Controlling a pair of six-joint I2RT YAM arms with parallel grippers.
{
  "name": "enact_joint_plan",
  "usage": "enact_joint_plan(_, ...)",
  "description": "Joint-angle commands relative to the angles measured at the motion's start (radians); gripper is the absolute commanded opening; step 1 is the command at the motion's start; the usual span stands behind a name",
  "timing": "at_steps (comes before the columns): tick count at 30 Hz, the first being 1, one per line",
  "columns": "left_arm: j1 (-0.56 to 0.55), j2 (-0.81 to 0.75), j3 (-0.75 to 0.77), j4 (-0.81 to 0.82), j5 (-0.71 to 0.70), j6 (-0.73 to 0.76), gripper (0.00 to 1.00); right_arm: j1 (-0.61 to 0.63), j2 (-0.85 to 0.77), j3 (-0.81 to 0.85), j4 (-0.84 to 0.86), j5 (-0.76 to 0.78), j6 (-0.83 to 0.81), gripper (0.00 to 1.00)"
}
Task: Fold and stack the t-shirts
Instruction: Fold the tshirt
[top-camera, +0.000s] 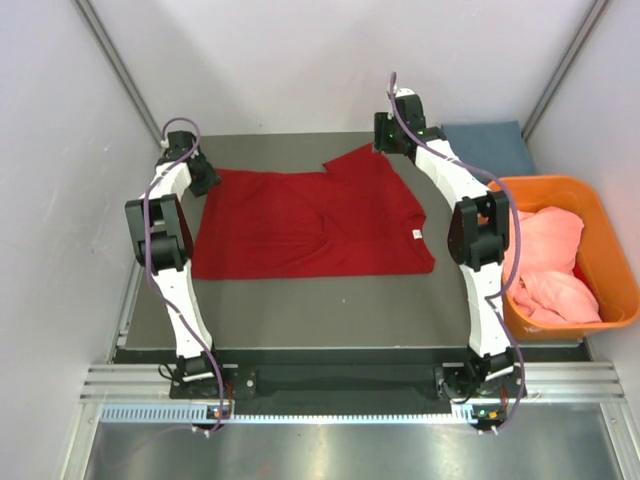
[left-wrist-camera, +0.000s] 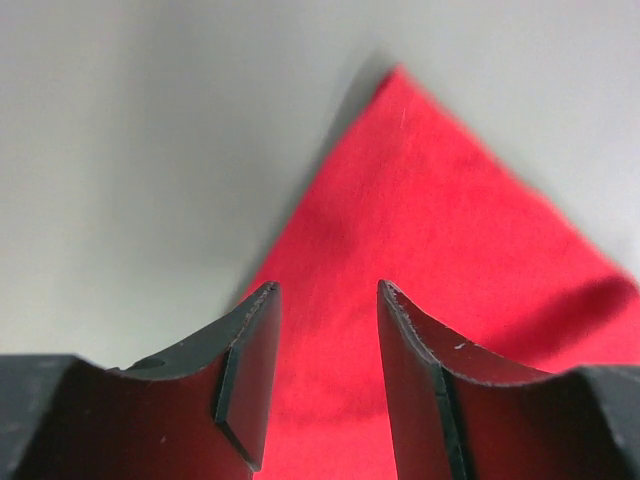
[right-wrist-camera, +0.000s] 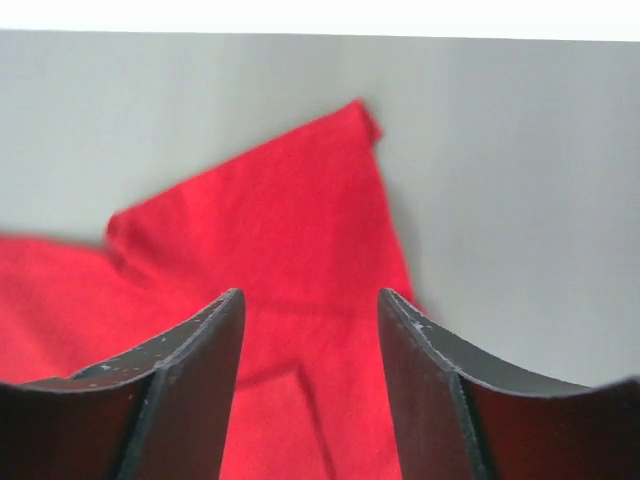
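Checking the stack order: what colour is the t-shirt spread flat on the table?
Deep red. The t-shirt shows best in the top external view.

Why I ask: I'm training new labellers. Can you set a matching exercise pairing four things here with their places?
Things:
1. deep red cloth t-shirt
2. salmon-pink crumpled cloth
3. orange plastic tub
4. blue folded cloth
Places:
A. inside the tub
B. far right corner, behind the tub
C. spread flat on the grey table
D. at the right, holding cloth
Pairs: 1-C, 2-A, 3-D, 4-B
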Motion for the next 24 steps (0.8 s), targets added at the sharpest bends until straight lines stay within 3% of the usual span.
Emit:
enact_joint_plan(1, 0.005, 0.067, 0.168, 0.032, -0.017, 0.022, 0.49, -0.044, 0.076, 0.094, 0.122, -0.034, 0.046, 0.57)
enact_joint_plan(6, 0.002, 0.162, 0.250, 0.021, 0.004, 0.019, 0.49, -0.087, 0.188, 0.122, 0.283, -0.097, 0.103, 0.57)
enact_joint_plan(12, 0.002, 0.196, 0.258, 0.054, 0.030, 0.022, 0.46, -0.121, 0.347, 0.269, 0.279, -0.184, 0.193, 0.54)
enact_joint_plan(21, 0.002, 0.236, 0.285, 0.091, 0.130, 0.015, 0.38, -0.127, 0.364, 0.194, 0.308, -0.287, 0.220, 0.49)
enact_joint_plan(24, 0.002, 0.254, 0.308, 0.098, 0.158, 0.010, 0.28, -0.127, 0.370, 0.194, 0.314, -0.310, 0.218, 0.46)
